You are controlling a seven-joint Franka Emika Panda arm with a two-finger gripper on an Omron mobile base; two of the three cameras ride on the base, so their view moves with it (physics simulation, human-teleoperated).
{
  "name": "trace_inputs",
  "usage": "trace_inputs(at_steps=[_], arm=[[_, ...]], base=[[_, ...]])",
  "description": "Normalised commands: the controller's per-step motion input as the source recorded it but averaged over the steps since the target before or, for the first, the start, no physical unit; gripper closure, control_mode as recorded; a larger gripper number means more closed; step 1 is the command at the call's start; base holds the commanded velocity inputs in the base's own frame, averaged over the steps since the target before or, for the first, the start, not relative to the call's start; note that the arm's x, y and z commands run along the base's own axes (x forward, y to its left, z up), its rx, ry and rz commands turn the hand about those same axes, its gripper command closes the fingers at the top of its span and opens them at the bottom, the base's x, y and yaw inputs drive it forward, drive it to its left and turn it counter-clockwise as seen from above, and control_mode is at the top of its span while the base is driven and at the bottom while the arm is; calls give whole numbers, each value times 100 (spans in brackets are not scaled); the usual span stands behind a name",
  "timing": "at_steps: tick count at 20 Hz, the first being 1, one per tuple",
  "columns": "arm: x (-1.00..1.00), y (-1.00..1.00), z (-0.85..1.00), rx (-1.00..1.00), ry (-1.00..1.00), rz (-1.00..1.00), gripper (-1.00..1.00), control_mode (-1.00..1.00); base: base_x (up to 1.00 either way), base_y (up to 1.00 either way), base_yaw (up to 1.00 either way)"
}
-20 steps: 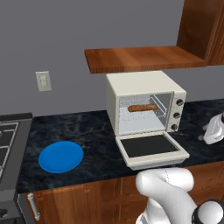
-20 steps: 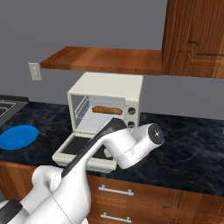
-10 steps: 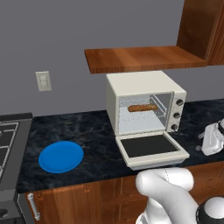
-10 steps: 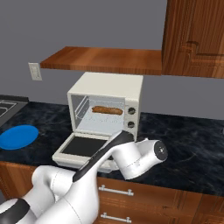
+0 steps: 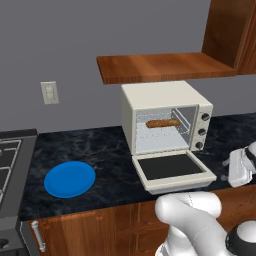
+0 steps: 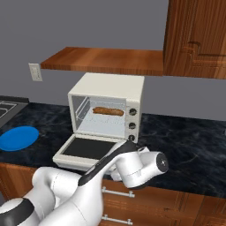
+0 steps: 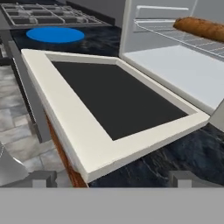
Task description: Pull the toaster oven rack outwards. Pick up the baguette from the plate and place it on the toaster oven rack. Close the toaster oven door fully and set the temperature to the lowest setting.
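While hanging low in front of the counter (image 5: 110, 150), holding the fingers (image 7: 43, 178) spread wide apart, with nothing pinched between them. Looking down and across the toaster oven door (image 5: 172, 167), lying flat and open over the counter's edge. Seeing the baguette (image 5: 162, 123) already resting on the toaster oven rack (image 7: 175, 35) inside the toaster oven (image 5: 150, 97), and the plate (image 5: 70, 178) sitting bare, well off to the side.

Most likely getting ready to shut the door. Doing it well by coming in under the front edge of the door, near the middle and not at a corner, to avoid twisting it. Pushing up and then inward, following the round path of a door swinging on a hinge. Going slowly, to avoid shaking the baguette off the rack. Not being able to tell whether the rack is sticking out too far for closing, so watching for a bump. Pressing until meeting the oven's frame all the way. Leaving the knobs (image 5: 202, 132) for afterwards.
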Motion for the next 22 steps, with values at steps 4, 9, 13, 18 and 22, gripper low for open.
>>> trace_inputs(at_steps=[4,9,13,18,22], arm=[[7,0,-11,0,0,10,-100,-100],[8,0,-23,2,0,10,-100,-100],[0,0,-32,4,0,7,-100,-100],[0,1,-15,3,0,5,-100,-100],[0,0,-2,3,-3,4,-100,-100]], base=[[0,0,0],[0,0,0],[0,0,0],[0,0,0],[0,0,0]])
